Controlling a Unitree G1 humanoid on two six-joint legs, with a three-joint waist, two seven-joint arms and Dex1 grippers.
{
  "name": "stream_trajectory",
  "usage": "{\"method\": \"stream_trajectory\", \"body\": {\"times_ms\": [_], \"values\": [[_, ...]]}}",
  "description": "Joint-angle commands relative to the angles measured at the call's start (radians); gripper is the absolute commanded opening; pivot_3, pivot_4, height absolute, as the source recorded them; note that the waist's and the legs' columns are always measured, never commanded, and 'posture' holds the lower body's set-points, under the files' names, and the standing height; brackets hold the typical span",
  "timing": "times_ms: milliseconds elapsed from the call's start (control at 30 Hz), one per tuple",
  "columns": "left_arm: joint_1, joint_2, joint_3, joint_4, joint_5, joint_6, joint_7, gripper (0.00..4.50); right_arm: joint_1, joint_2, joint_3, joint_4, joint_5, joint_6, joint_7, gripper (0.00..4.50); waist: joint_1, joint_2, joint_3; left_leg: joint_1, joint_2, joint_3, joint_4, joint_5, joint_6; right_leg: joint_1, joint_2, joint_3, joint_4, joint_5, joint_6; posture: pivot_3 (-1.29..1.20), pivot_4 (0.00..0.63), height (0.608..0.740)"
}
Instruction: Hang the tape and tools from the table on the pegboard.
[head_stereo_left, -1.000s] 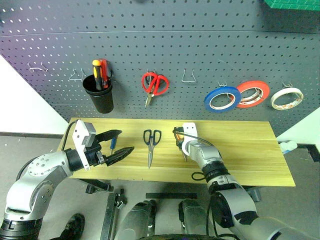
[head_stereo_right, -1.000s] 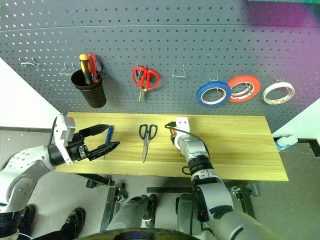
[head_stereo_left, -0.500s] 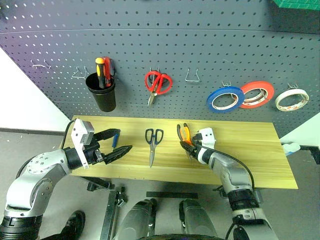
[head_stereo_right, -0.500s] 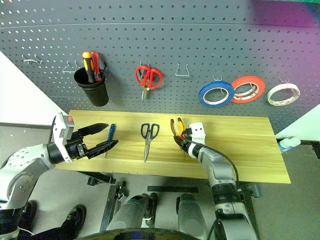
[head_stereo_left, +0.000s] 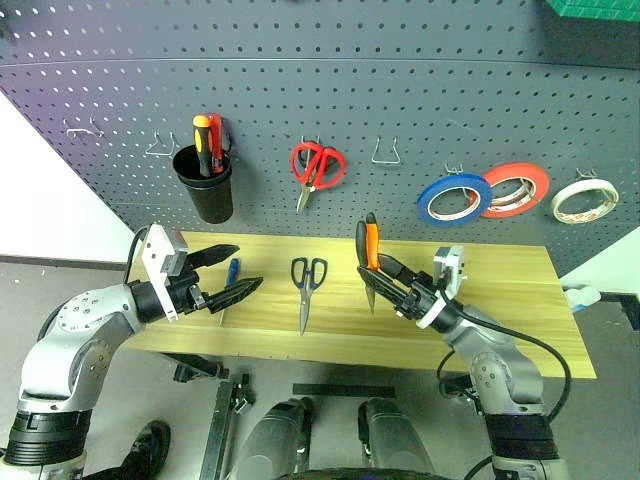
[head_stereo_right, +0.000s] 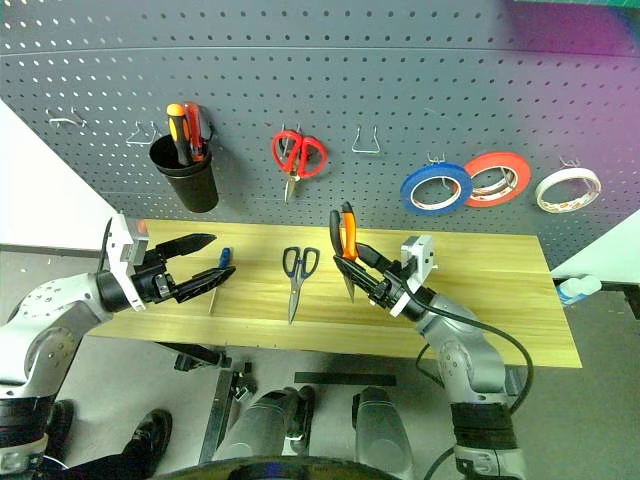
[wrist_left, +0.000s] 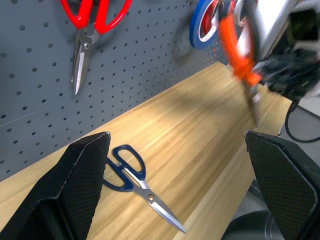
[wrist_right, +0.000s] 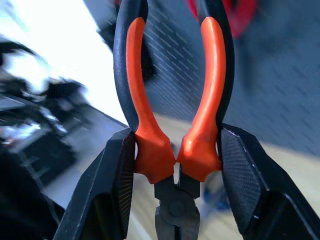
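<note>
Between the right fingers (wrist_right: 125, 190): the pliers (head_stereo_left: 368, 250).

We've got the pegboard (head_stereo_left: 400, 80) filling the top of the frame, table (head_stereo_left: 520, 300) across the middle below it. On the board, left to right: cup (head_stereo_left: 208, 190) with screwdrivers (head_stereo_left: 206, 142) in it, hanging scissors (head_stereo_left: 316, 168), then three tape rolls (head_stereo_left: 510, 192) at the right. On the table, a screwdriver (head_stereo_left: 229, 277) lies left, scissors (head_stereo_left: 306, 285) centre. Right of those, pliers (head_stereo_left: 368, 252) sit upright above the tabletop in the right gripper (head_stereo_left: 392, 280); left gripper (head_stereo_left: 228, 277) hovers at the table's left end.
</note>
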Motion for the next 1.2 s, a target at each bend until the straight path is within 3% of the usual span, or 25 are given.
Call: {"method": "stream_trajectory", "body": {"times_ms": [33,333,900,1200], "values": [[-0.029,-0.009,-0.010,0.006,0.012,-0.033,-0.008,4.50,-0.079,-0.004,-0.036,-0.061,0.064,-0.012,-0.019,2.12,-0.002,0.000,-0.001,0.000,0.000,0.000,0.000,0.000,0.000,0.000,0.000,0.000,0.000,0.000,0.000,-0.07,0.067,0.740],[-0.057,-0.047,-0.025,0.019,0.030,-0.055,0.011,4.50,-0.288,0.059,-0.065,-0.001,0.065,-0.061,-0.159,2.12,-0.003,-0.002,-0.009,0.000,0.000,0.000,0.001,0.005,-0.007,0.000,0.001,0.000,0.002,0.001,0.001,-0.06,0.051,0.740],[-0.050,-0.075,-0.025,0.013,0.044,-0.069,0.024,4.50,-0.565,0.210,0.032,0.345,-0.422,-0.402,-0.643,2.12,-0.006,-0.007,-0.023,0.001,0.001,0.000,0.002,0.011,-0.012,-0.002,0.003,0.001,0.011,0.003,-0.002,-0.04,0.053,0.740],[-0.037,-0.077,-0.024,0.004,0.043,-0.067,0.030,4.50,-0.671,0.207,-0.001,0.461,-0.446,-0.485,-0.723,2.12,-0.008,-0.007,-0.024,0.001,0.001,0.000,0.003,0.013,-0.014,-0.004,0.003,0.002,0.016,0.003,-0.003,-0.03,0.053,0.740]]}}
